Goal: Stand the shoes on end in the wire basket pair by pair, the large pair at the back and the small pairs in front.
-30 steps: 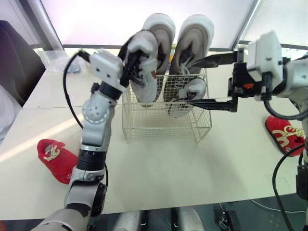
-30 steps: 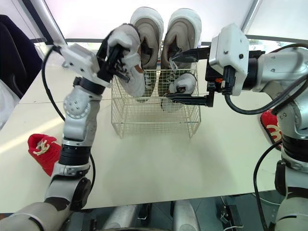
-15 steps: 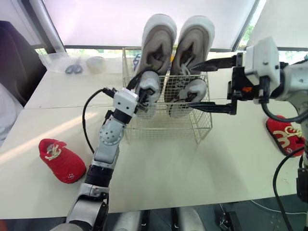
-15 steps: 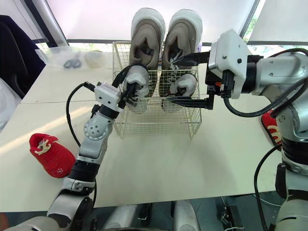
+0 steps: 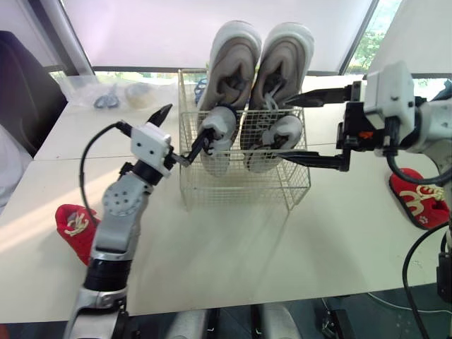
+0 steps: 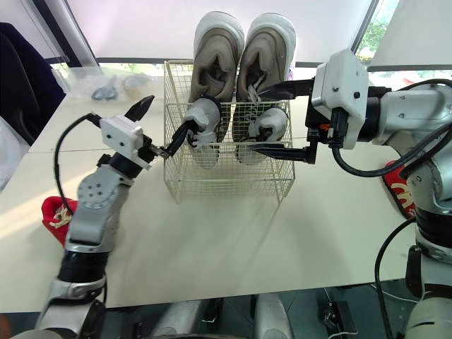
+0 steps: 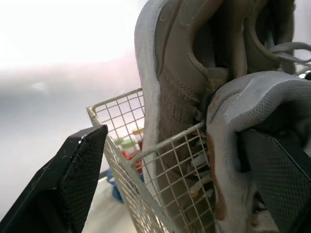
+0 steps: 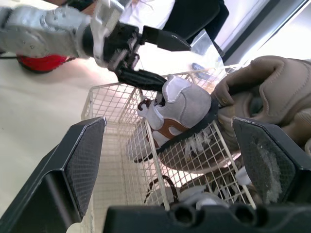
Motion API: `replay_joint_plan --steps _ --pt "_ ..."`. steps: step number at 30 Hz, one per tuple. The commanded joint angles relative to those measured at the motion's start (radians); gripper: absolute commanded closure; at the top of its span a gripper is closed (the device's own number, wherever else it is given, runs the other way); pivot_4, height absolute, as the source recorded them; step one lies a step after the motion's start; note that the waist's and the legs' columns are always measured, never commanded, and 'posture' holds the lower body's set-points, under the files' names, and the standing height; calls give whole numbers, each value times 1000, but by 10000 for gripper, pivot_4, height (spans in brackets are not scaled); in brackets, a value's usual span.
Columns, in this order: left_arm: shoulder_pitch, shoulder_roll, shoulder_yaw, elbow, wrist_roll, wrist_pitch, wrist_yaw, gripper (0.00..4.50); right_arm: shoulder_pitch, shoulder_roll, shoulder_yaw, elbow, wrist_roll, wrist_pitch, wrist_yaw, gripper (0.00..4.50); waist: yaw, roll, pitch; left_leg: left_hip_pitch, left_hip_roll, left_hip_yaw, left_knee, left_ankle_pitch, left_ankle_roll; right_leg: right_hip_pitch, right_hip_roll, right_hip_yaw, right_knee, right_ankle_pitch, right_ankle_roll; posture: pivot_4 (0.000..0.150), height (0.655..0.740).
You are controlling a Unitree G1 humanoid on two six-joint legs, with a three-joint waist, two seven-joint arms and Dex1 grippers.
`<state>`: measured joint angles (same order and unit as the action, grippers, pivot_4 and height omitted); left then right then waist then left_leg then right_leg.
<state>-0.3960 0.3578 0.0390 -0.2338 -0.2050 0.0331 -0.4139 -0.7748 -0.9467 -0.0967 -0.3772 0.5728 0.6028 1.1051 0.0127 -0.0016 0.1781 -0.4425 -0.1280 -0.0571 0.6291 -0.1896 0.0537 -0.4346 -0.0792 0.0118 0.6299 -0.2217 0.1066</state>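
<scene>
Presently the left gripper (image 5: 187,121) is standing with its jaws spread wide and clamping nothing. One black finger is pointing up, clear of the wire basket (image 5: 244,191), while the other is reaching across the basket's left wall and lying at the heel opening of the left small grey shoe (image 5: 215,138). The right gripper (image 5: 279,126) is likewise hanging released on the basket's right side. Its upper finger is pointing at the laces of the right large shoe (image 5: 286,60), and its lower finger is crossing in front of the right small grey shoe (image 5: 279,141). Whether either finger is touching a shoe cannot be told. Both small grey shoes are standing on end in the front of the basket, side by side. The right large shoe and the left large shoe (image 5: 233,60), both beige, are standing on end directly behind them, rising well above the rim. The basket is sitting near the middle of the pale table (image 5: 282,247). One red shoe (image 5: 74,226) is lying on the table by the left arm, well apart from the basket. A second red shoe (image 5: 417,201) is lying near the table's right edge, below the right arm. A clear plastic bag (image 5: 106,92) is resting at the far left of the table.
</scene>
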Motion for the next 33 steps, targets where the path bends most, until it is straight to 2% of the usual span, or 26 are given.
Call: replay_joint_plan --steps 1,3,6,10,12,19,23,28,33 --pt "-4 71 69 -130 -173 170 -75 454 7 -30 -58 -21 9 -4 -18 0 0 0 0 0 0 0 0 0 0 0 0 0 0 0 0 1500 7400" --pt "-19 129 108 -162 -284 299 -112 454 33 -50 -79 -16 0 2 -30 0 1 0 0 0 0 0 -1 0 0 -1 0 0 1 0 -1 1500 7400" --pt "-67 289 195 -162 -548 561 -239 454 118 -90 -190 -9 5 52 -73 0 2 -2 1 0 1 -1 0 0 0 -1 0 -1 1 -2 -3 1500 7400" --pt "-120 456 243 -114 -765 749 -427 454 255 -119 -362 52 -55 108 -187 0 2 -1 1 0 0 -1 0 0 0 -4 0 -1 0 -2 -3 1500 7400" --pt "-151 496 237 -84 -830 807 -497 454 340 -118 -438 113 -119 115 -259 0 3 0 0 1 0 0 -1 0 0 -3 0 -1 0 -2 -3 1500 7400" --pt "-246 472 170 -68 -881 849 -591 454 604 -78 -570 360 -299 49 -429 0 1 1 0 1 0 1 -1 0 -1 1 0 0 0 -2 -4 1500 7400" --pt "-257 432 149 -75 -885 855 -584 454 691 -57 -593 484 -319 -27 -436 0 -2 2 0 1 0 1 -2 1 -1 1 0 0 0 -3 -4 1500 7400" --pt "-233 407 142 -97 -878 847 -572 454 708 -66 -563 646 -321 -113 -399 0 -5 6 0 3 1 2 -2 1 -1 2 0 1 0 -3 -4 1500 7400" --pt "-223 398 139 -130 -873 846 -542 454 615 -61 -499 846 -316 -191 -369 0 -5 6 0 4 1 2 -1 1 -1 4 0 1 -1 -3 -4 1500 7400"
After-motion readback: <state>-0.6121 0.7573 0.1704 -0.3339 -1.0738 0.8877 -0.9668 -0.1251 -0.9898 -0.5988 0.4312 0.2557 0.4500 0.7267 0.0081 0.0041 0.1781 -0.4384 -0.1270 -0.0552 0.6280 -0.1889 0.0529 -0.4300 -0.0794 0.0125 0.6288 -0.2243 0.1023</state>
